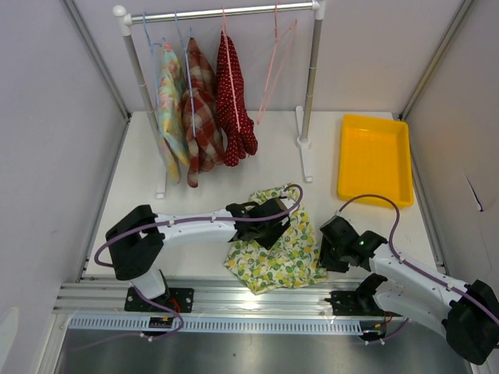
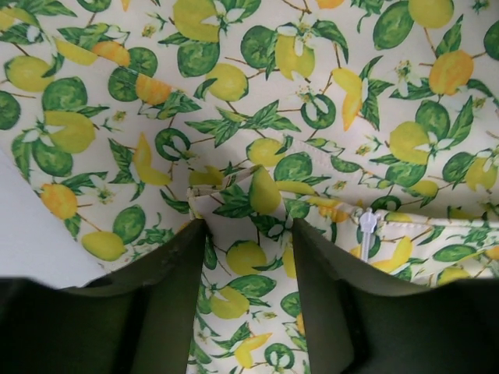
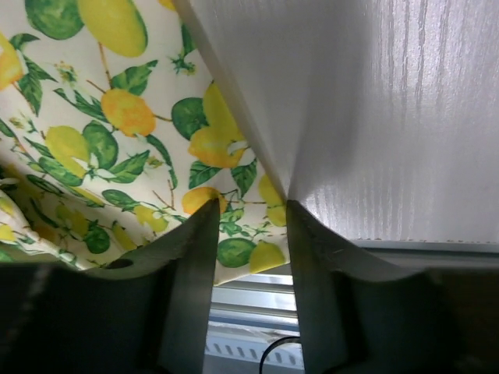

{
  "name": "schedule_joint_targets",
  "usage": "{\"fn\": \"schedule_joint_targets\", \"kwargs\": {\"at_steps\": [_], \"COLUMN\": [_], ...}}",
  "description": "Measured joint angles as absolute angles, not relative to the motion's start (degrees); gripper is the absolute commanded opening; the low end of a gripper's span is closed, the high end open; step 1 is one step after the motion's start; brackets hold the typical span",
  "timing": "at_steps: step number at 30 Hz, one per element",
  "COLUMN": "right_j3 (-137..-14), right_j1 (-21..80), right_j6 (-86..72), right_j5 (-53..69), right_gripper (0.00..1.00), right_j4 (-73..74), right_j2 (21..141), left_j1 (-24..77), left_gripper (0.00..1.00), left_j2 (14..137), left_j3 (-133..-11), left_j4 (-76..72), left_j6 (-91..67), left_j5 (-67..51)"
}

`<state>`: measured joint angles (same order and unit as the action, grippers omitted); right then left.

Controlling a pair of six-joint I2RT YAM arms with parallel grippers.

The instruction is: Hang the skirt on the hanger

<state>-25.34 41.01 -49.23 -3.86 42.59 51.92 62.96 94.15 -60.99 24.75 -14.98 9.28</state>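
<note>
The left gripper (image 2: 245, 230) sits narrowly parted over the skirt (image 2: 257, 101), a folded edge just past its fingertips. The right gripper (image 3: 249, 204), likewise narrowly parted, straddles the skirt's side edge on the table (image 3: 390, 117).

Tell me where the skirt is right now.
Top view: the skirt lies at the centre near edge of the table, under the left gripper, with the right gripper at its right edge and the rack behind.
</note>
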Motion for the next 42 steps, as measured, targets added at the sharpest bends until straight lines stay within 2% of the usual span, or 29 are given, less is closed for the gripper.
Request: {"fn": "schedule_joint_targets", "kwargs": {"at_steps": [1, 2, 4, 5, 6, 9, 16, 21, 22, 26, 29, 36, 42], "right_j3": [-25.17, -25.10, -25.10, -25.10, -25.10, -25.12, -28.73, -36.62, -38.79, -46.54, -45.19, -31.16, -27.51], "right_j1": [40.99, 40.99, 40.99, 40.99, 40.99, 40.99, 40.47, 36.36, 35.51, 34.37, 34.52, 40.95, 47.53], "right_j6": [-49.19, -49.19, -49.04, -48.95, -48.97, -48.77, -47.83, -45.82, -45.32, -43.62, -43.27, -47.53, -52.66], "right_j5": [-3.62, -3.46, -3.11, -2.90, -2.57, -2.09, -2.46, -2.35, -2.52, -3.46, -3.11, -1.93, -2.13], "right_gripper": [0.40, 0.37, 0.26, 0.22, 0.16, 0.08, 0.00, 0.00, 0.03, 0.26, 0.39, 0.50, 0.58], "right_j4": [42.59, 42.59, 42.39, 42.33, 42.19, 41.87, 43.75, 47.22, 47.90, 49.41, 48.73, 47.20, 47.05], "right_j2": [51.92, 51.92, 51.92, 51.92, 51.92, 51.99, 51.75, 48.95, 48.40, 48.42, 49.06, 50.72, 50.68], "left_j1": [63.09, 63.22, 63.31, 63.35, 63.37, 63.42, 63.48, 63.51, 63.48, 62.92, 62.30, 56.60, 56.27], "left_gripper": [0.45, 0.37, 0.28, 0.20, 0.16, 0.00, 0.00, 0.00, 0.00, 0.00, 0.00, 0.00, 0.00], "left_j2": [94.32, 94.48, 94.65, 94.67, 94.67, 94.67, 92.36, 81.95, 79.11, 69.93, 68.73, 70.57, 70.94], "left_j3": [-60.99, -60.99, -60.95, -60.93, -60.86, -60.55, -59.66, -59.55, -59.57, -59.59, -59.57, -52.21, -49.84], "left_j4": [24.80, 24.77, 24.80, 24.77, 24.77, 24.77, 26.72, 30.50, 31.22, 32.95, 34.15, 34.06, 33.06], "left_j6": [-14.96, -14.98, -15.00, -15.03, -15.00, -15.14, -15.00, -15.22, -15.42, -15.57, -15.66, -17.12, -17.98], "left_j5": [9.28, 9.26, 9.21, 9.21, 9.21, 9.37, 11.62, 14.37, 14.98, 15.75, 16.27, 15.25, 13.69]}}
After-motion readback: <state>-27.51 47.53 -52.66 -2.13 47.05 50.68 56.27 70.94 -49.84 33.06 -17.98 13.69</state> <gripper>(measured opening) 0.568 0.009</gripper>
